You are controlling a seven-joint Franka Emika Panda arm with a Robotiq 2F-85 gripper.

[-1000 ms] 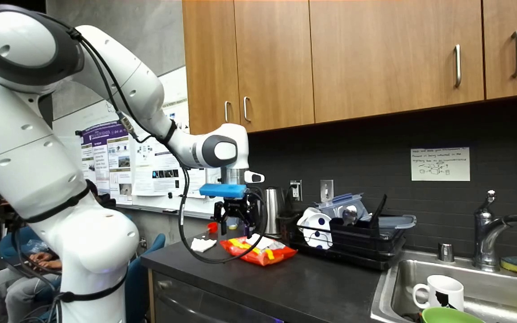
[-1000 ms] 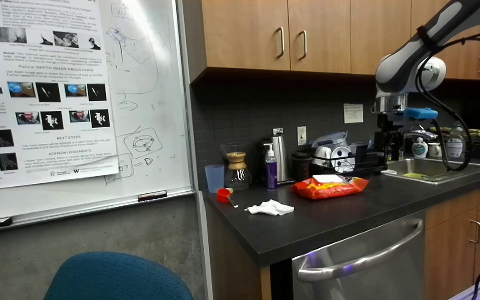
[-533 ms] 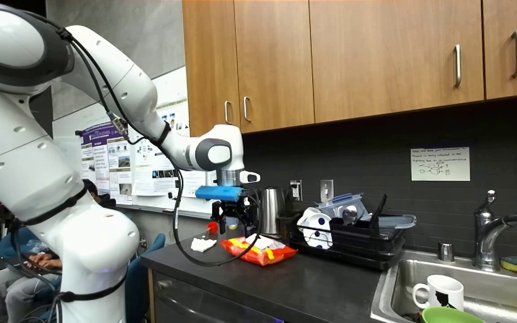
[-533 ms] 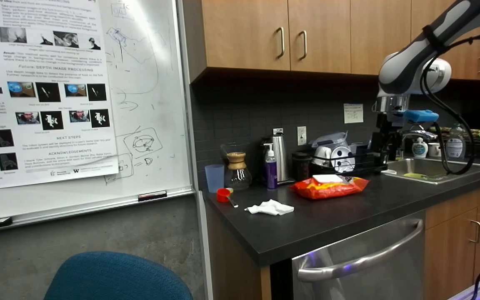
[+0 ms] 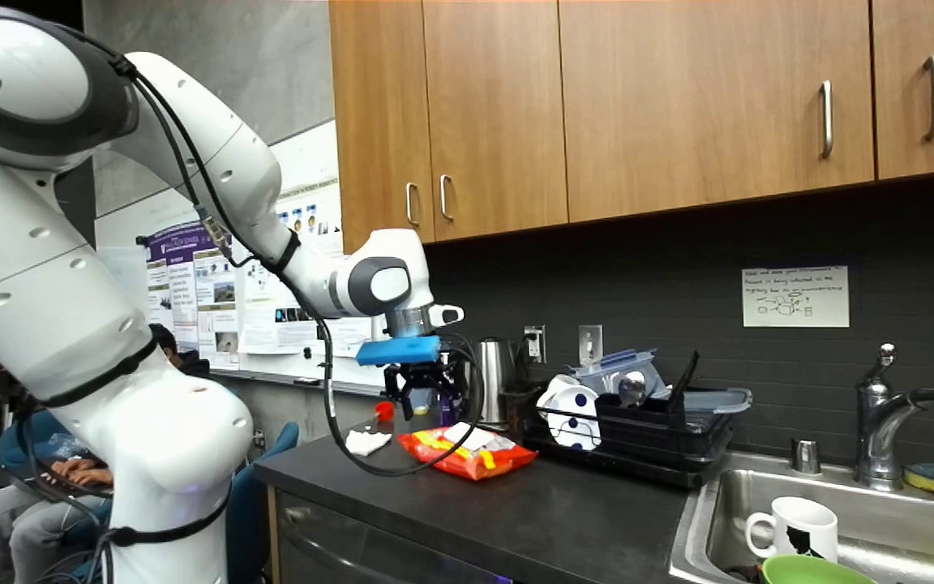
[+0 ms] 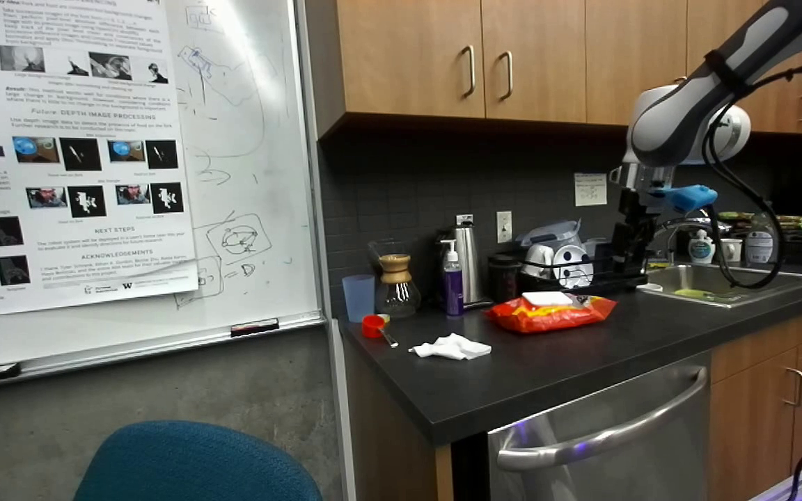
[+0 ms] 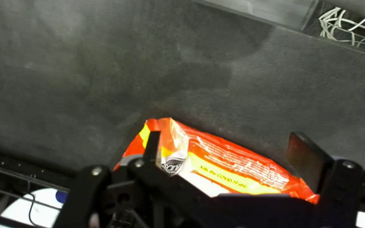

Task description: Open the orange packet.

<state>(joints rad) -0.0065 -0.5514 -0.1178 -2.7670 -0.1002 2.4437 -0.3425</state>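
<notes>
your gripper (image 7: 229,153) hangs above the packet (image 7: 220,167), jaws spread wide and clear of it. in the wrist view the packet stretches under the gap between your fingertips (image 7: 302,160). it lies on the counter (image 7: 90,79), white top (image 6: 547,298) up. past the fingertip on the wrist view's left you have the rack (image 5: 637,444); in an exterior view the tissue (image 6: 451,346) lies farther from your jaws than the packet.

Arm (image 5: 82,312) arched; wrist (image 5: 378,284) downward; end effector (image 7: 230,153) spread wide
</notes>
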